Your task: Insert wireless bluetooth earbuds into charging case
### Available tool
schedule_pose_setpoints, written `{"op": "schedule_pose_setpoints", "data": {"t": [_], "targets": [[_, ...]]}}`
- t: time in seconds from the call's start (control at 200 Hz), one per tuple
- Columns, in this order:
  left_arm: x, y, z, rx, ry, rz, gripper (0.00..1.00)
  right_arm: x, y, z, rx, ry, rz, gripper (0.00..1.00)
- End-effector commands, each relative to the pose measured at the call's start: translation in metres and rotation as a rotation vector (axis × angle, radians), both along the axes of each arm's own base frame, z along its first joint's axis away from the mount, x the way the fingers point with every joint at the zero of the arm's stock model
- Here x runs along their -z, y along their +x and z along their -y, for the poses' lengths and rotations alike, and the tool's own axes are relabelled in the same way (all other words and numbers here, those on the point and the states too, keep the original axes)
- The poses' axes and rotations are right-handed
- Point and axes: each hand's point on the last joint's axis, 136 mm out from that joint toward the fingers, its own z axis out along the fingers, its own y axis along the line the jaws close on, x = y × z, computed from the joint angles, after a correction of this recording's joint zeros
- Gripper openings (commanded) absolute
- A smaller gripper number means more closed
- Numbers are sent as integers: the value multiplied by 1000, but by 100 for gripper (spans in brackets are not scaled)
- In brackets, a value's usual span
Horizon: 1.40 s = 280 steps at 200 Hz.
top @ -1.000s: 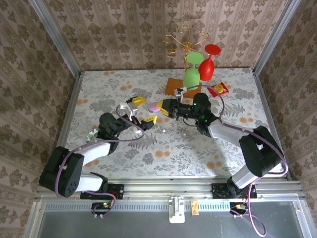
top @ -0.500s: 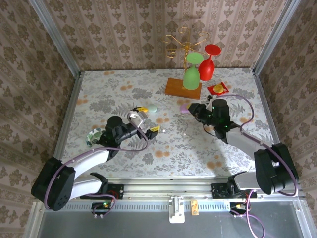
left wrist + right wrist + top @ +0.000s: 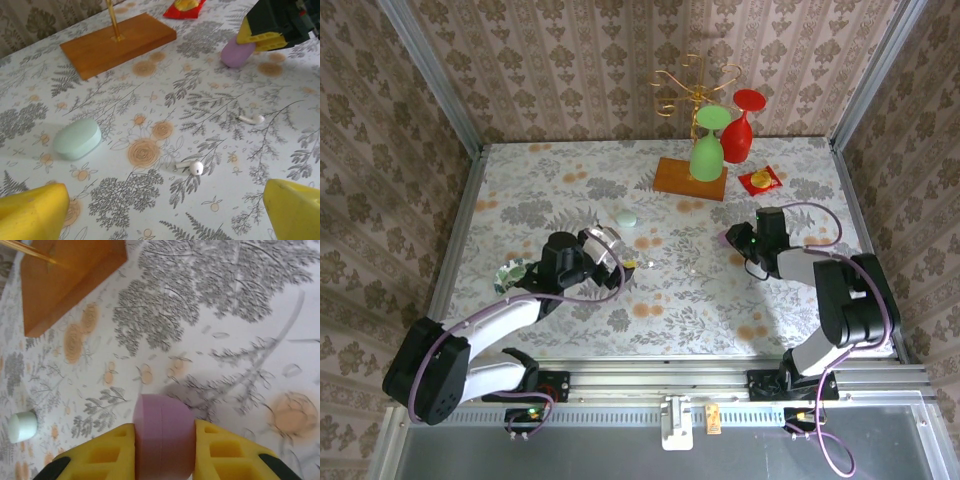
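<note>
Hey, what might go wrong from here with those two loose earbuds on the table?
The near earbud and far earbud are tiny and lie flat; the wide-open left tool may flick one away instead of pinching it. The right tool pinches the purple case near one end, so it might slip or twist.

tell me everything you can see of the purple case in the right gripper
The purple case is a smooth, matte lilac plastic pebble with a rounded end. A thin seam runs along its middle; it looks closed. The right gripper clamps it, a yellow jaw on each side, its end poking out past them. It sits low over the floral tablecloth; whether it touches is unclear.
</note>
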Motion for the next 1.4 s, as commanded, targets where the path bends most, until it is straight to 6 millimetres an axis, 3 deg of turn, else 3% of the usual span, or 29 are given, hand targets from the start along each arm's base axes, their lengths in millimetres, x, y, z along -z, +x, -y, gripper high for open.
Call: {"op": "schedule_pose_setpoints", "data": {"t": [0.0,0.065,0.245,0.34,0.36,0.465,0.62,0.885,1.13,1.395], "targets": [[8,13,-16,-117,75,-46,100,4,6,9,53,-18,-1,24],[15,24,-33,-238,107,-82,100,3,4,14,71,-38,-5,30],[26,39,-61,-412,131,-205,100,-18,-9,31,91,-144,19,64],[32,45,-72,-495,138,-261,100,-32,-18,33,66,-191,46,73],[34,45,-74,-506,140,-273,100,-44,-19,32,58,-197,78,75],[42,48,-80,-567,156,-340,100,-64,-26,21,-29,-252,133,81],[55,48,-81,-652,123,-448,95,-81,-35,-10,-165,-324,181,82],[84,47,-64,-600,200,-558,84,-80,-32,-50,-268,-328,191,82],[103,48,-63,-640,251,-648,76,-77,-27,-65,-305,-311,189,81],[110,48,-44,-574,296,-685,61,-72,-27,-66,-310,-316,173,81]]}}
